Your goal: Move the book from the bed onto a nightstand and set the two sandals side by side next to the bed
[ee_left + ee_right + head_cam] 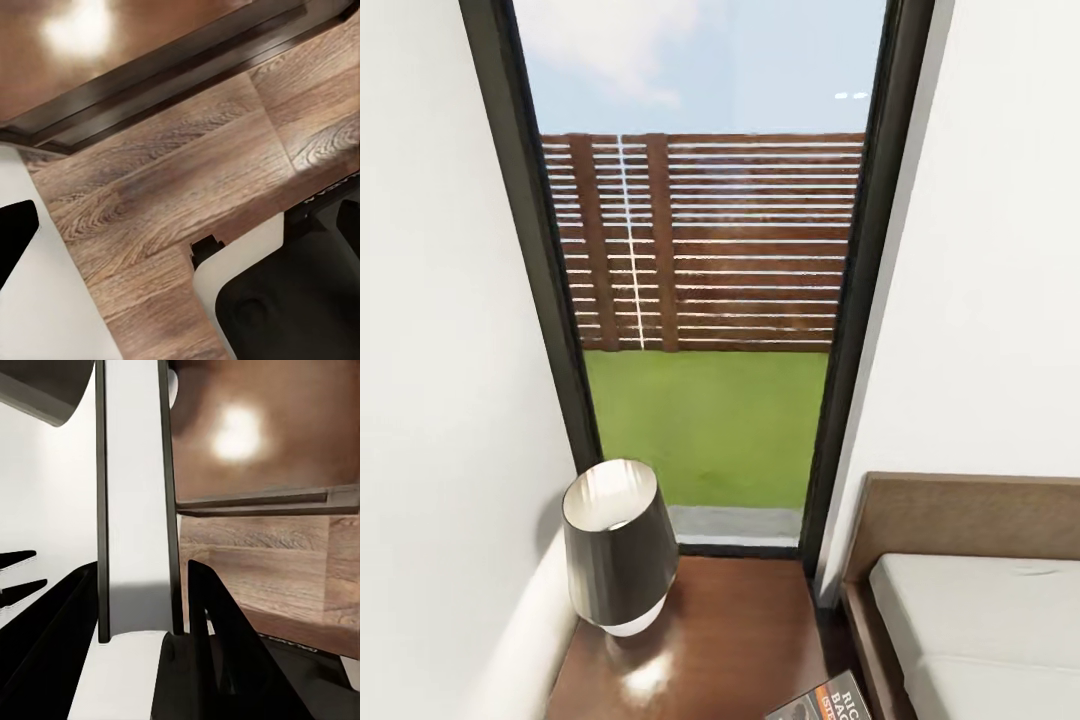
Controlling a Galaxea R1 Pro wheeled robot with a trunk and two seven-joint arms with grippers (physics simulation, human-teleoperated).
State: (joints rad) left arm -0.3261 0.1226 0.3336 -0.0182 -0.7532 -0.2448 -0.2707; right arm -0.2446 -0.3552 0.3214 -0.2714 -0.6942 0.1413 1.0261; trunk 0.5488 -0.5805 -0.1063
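Pinched between the right gripper (139, 577) jaws, the book (135, 472) stands edge-on to that wrist camera: a pale band of pages between two dark covers, clenched from both sides.

Beyond the jaws rises the tall black-framed window (700, 250), with slatted fence and grass outside. To the right of the jaws lies the bed (980, 620), its light-grey mattress inside the dark frame. Under and ahead of the jaws spreads the nightstand (740, 630), a glossy brown surface. A dark-shaded lamp (615, 550) stands on it, ahead of the jaws and to their left.

In the head view, the book's cover corner shows over the near right part of that surface, close to the gap beside the bed.

I judge the hardcover thick and stiff, so a hold across both covers near the spine suits it. It may slide on the polished wood. The lamp is the main obstacle, and the edge by the bed is the risk. The left gripper hangs over the wood-plank floor (165, 195); whether its jaws are released or clenched I cannot tell.
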